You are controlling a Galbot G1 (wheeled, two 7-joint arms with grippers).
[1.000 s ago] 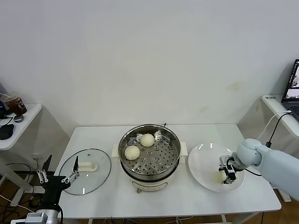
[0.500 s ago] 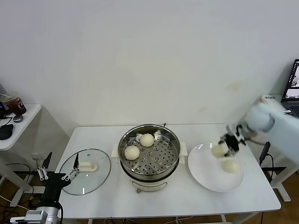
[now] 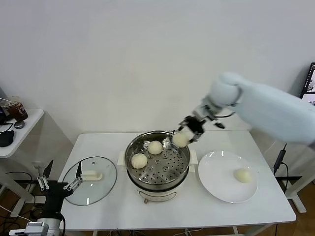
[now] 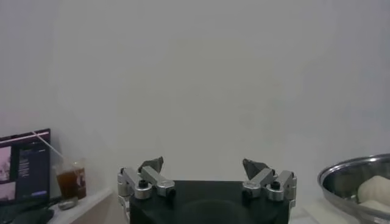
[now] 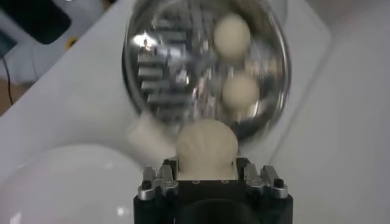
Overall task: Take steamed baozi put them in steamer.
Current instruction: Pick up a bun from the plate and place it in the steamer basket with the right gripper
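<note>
Right gripper (image 3: 188, 132) pinches a baozi (image 3: 180, 139) over the steamer (image 3: 157, 160) rim; its wrist view shows the pleated top. Left gripper (image 3: 60, 185) spread wide, parked high beside the lid (image 3: 90, 179). No readable writing.

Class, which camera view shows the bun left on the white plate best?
The head view: the last baozi lies fully visible on the white plate. The right wrist view shows only part of the plate, without that bun; the left wrist view shows neither.

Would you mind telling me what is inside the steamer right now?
Two baozi lie on the perforated tray of the steamer. The right gripper holds a third above its rim. Below the tray is hidden.
</note>
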